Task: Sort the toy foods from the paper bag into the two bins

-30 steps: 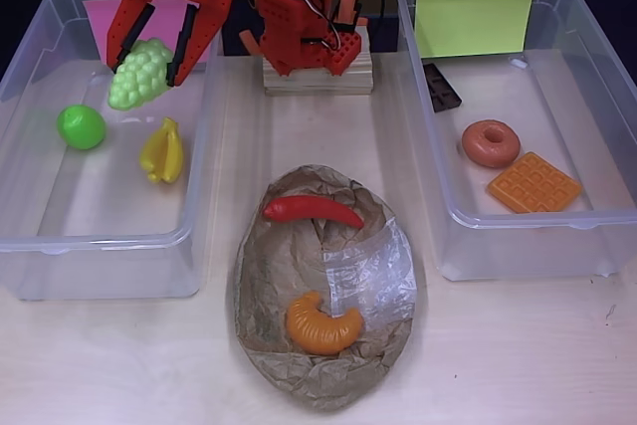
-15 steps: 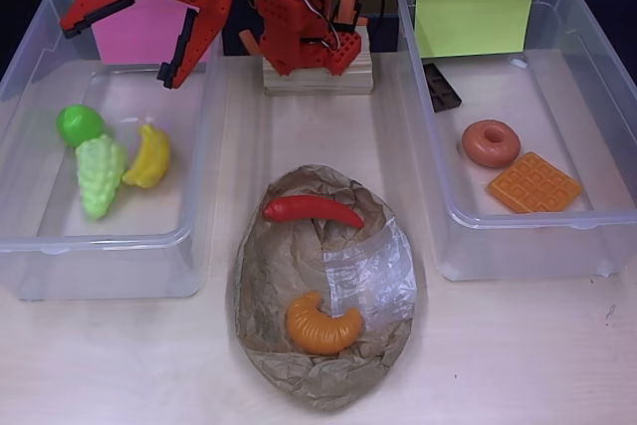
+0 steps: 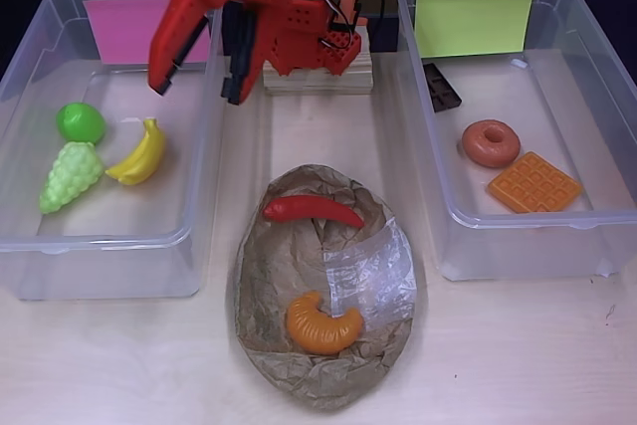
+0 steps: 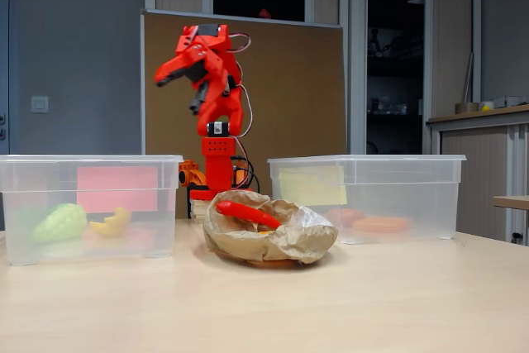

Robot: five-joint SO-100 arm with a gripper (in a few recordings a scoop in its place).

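Even, bright indoor light; soft shadows; mild glare on plastic; background dim; focus sharp.

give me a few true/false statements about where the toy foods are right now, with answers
1. The red chili lies on the paper bag. True.
2. The grapes are in the yellow-labelled bin. False: they lie in the pink-labelled bin, beside the banana.
3. The gripper holds the croissant. False: it is open and empty; the croissant is on the bag.
4. The donut and waffle share one bin. True.
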